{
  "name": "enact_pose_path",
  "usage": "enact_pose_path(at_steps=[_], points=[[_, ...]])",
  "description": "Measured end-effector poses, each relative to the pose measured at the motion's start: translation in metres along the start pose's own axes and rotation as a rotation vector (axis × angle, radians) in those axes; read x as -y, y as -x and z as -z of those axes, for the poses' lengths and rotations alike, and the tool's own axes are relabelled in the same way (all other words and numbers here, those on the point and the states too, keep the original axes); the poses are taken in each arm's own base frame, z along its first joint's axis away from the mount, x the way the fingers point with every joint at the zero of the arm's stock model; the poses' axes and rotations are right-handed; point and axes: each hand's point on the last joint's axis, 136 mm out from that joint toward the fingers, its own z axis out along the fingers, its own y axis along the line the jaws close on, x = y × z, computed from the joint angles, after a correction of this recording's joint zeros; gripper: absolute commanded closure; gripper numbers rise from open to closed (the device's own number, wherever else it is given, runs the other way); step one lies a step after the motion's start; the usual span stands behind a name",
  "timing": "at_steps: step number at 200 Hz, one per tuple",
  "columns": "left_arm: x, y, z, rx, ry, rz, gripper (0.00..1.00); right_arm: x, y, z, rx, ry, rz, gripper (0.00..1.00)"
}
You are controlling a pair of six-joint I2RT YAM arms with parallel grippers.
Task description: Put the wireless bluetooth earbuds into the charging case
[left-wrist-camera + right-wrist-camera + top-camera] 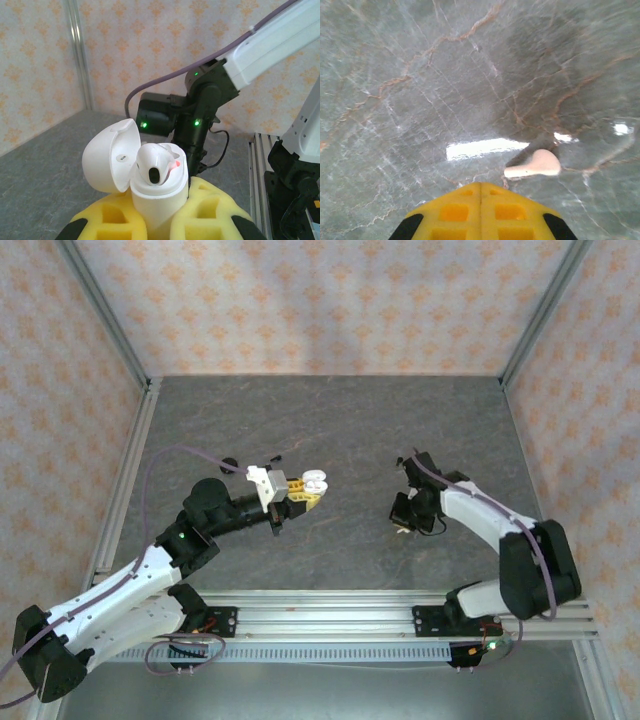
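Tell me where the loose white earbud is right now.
In the right wrist view, the loose white earbud lies on the grey marbled table, just ahead and right of the shut right gripper.

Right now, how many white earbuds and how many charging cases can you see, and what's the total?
Charging case: 1, lid open
White earbuds: 2, one seated in the case, one lying on the table
Total: 3
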Motion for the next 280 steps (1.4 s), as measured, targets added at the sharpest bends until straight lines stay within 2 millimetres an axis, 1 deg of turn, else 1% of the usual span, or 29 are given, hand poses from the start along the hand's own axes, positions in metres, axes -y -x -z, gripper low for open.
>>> enact_pose_path(at_steps=[17, 31, 51, 71, 95, 172, 245, 268, 280], points=[[0.0, 0.0, 0.0, 0.0, 0.0, 0.0, 1.0, 0.001, 0.004, 0.015, 0.063, 0.002, -0.037, 0.78], [0.0, 0.0, 0.0, 0.0, 0.0, 0.0, 1.0, 0.003, 0.006, 0.024, 0.105, 0.01, -0.071, 0.69], [0.0, 0.0, 0.0, 0.0, 0.0, 0.0, 1.0, 0.012, 0.005, 0.025, 0.13, 0.003, -0.135, 0.64], [0.0, 0.0, 0.0, 0.0, 0.0, 0.0, 1.0, 0.024, 0.001, 0.016, 0.124, -0.019, -0.195, 0.64], [0.0, 0.0, 0.0, 0.0, -0.001, 0.0, 1.0, 0.031, -0.002, 0.009, 0.119, -0.027, -0.241, 0.65], [0.0, 0.0, 0.0, 0.0, -0.001, 0.0, 1.0, 0.03, 0.008, -0.008, 0.127, -0.023, -0.288, 0.65], [0.0, -0.002, 0.0, -0.003, -0.001, 0.001, 1.0, 0.034, 0.006, -0.019, 0.11, -0.035, -0.306, 0.64], [0.0, -0.002, 0.0, -0.003, -0.001, 0.001, 1.0, 0.034, 0.005, -0.023, 0.101, -0.034, -0.309, 0.65], [0.0, -0.002, 0.0, -0.003, -0.001, 0.0, 1.0, 0.034, 0.005, -0.025, 0.096, -0.031, -0.311, 0.67]])
